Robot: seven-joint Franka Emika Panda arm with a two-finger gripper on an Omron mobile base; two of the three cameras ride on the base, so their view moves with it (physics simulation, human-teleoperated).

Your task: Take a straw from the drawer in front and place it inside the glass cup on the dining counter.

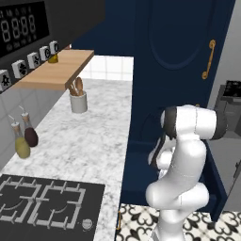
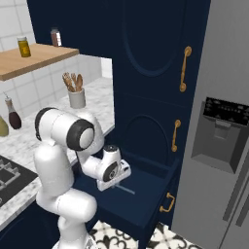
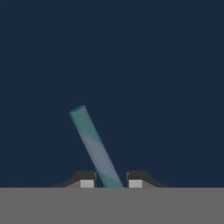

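A teal and pale striped straw (image 3: 92,142) lies slanted against the dark navy floor of the open drawer (image 2: 146,182). Its near end sits between the two finger tips of my gripper (image 3: 111,183), which is open. In the right base view the white hand reaches down into the drawer, and the straw (image 2: 125,189) pokes out to its right as a thin pale line. In the left base view the arm's upper links hide the hand, and the drawer (image 1: 136,172) shows beside the worktop. The glass cup and the dining counter are out of view.
Left of the drawer runs a marble worktop (image 1: 89,141) with a black gas hob (image 1: 47,207), two oil bottles (image 1: 24,139) and a utensil jar (image 1: 78,101) under a wooden shelf (image 1: 56,70). Tall navy doors (image 2: 155,58) rise behind; a grey fridge (image 2: 219,146) stands right.
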